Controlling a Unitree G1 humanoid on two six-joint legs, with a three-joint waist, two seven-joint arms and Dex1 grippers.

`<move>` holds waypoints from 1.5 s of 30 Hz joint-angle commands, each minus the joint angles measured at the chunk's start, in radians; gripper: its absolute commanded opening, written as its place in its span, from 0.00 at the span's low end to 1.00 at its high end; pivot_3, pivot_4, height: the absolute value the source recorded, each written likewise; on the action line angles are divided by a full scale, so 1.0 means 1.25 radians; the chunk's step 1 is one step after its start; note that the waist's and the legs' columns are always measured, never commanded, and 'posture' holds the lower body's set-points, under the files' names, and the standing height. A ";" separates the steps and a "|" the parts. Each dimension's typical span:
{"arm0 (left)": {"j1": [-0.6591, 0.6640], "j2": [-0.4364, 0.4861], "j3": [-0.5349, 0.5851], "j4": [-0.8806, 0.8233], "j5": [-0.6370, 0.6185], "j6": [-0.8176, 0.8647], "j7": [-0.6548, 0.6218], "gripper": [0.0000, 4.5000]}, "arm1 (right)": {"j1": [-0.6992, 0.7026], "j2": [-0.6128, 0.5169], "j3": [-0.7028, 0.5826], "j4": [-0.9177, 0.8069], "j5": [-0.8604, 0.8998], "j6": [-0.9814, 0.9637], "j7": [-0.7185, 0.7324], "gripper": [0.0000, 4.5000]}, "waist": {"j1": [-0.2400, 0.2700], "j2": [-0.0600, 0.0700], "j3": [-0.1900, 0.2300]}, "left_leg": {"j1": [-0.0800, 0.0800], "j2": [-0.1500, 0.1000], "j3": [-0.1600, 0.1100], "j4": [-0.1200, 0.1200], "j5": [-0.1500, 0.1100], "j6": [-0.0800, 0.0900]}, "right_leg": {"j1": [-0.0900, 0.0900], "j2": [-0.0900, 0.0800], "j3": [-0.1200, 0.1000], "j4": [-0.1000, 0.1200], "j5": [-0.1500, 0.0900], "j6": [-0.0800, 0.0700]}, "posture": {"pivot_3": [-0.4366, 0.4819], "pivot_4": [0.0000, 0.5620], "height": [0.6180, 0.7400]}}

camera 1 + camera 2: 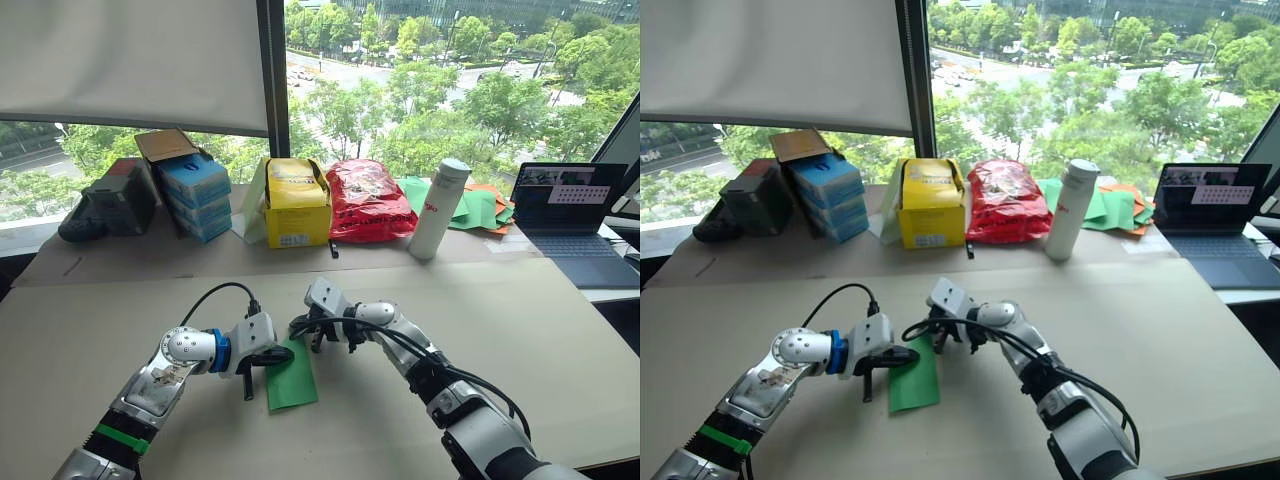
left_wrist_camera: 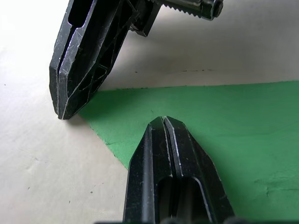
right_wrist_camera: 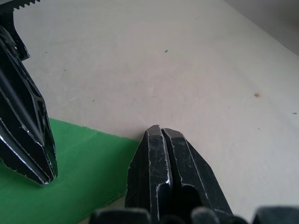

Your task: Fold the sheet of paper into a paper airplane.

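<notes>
The sheet of paper (image 1: 293, 385) is a narrow green folded strip lying flat on the beige table (image 1: 520, 330), near its front. My left gripper (image 1: 284, 354) is shut, and its tip rests on the far end of the sheet (image 2: 224, 121). My right gripper (image 1: 297, 326) is also shut. Its tip sits at the sheet's far corner, right beside the left one. In the right wrist view my right gripper (image 3: 159, 129) touches the table at the green edge (image 3: 79, 163). The left fingers (image 3: 28, 140) stand on the paper beside it.
Along the back of the table stand blue boxes (image 1: 195, 195), a yellow box (image 1: 297, 203), a red bag (image 1: 365, 198), a white bottle (image 1: 439, 208), a heap of green and orange sheets (image 1: 478, 208) and a laptop (image 1: 570, 215). Open tabletop lies to both sides of the sheet.
</notes>
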 commanded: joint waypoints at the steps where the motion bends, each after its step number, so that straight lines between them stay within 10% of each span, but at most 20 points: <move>1: 0.018 0.010 -0.025 0.013 0.028 0.021 -0.006 0.01 | 0.057 -0.014 -0.015 -0.072 0.017 0.008 0.025 0.00 | 0.001 0.000 0.000 | 0.000 0.000 0.000 0.000 0.000 0.000 | 0.000 -0.001 0.000 0.000 0.000 0.000 | 0.48 0.27 1.00; 45: 0.010 -0.006 -0.044 0.017 0.032 0.022 0.001 0.01 | 0.354 -0.233 0.110 -0.567 0.062 0.305 0.165 0.00 | 0.009 0.002 -0.002 | 0.000 0.000 -0.001 0.000 -0.005 0.008 | 0.001 -0.003 -0.003 -0.007 0.000 0.000 | 0.48 0.27 1.00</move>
